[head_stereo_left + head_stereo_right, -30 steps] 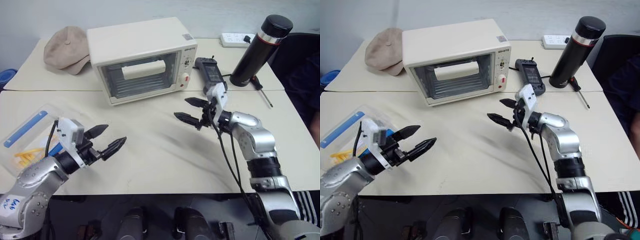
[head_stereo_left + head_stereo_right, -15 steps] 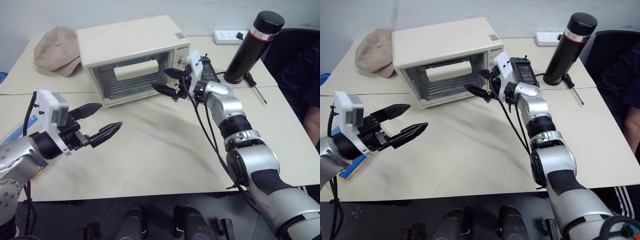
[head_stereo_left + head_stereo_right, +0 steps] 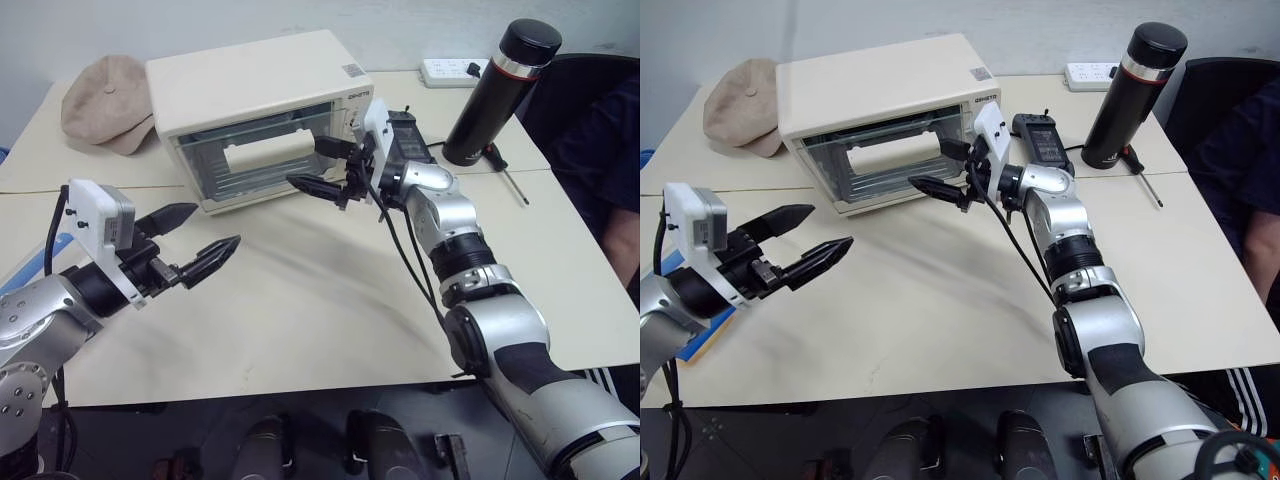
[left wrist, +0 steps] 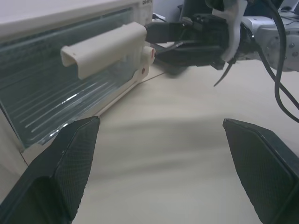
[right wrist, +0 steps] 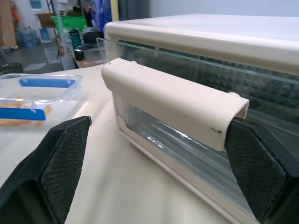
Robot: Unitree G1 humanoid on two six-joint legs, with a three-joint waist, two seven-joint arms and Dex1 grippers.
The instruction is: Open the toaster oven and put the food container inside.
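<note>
Two grippers are over the table (image 3: 330, 300), both empty. The food container (image 5: 39, 95) lies at the table's left edge, largely hidden behind the left arm in the head views. The left gripper (image 3: 205, 240) hovers with fingers spread wide, touching nothing, open tabletop ahead of it. The toaster oven (image 3: 255, 115) sits at the rear, door partly open. The right gripper (image 3: 325, 168), fingers spread, flanks the cream handle (image 5: 170, 100); contact cannot be judged
</note>
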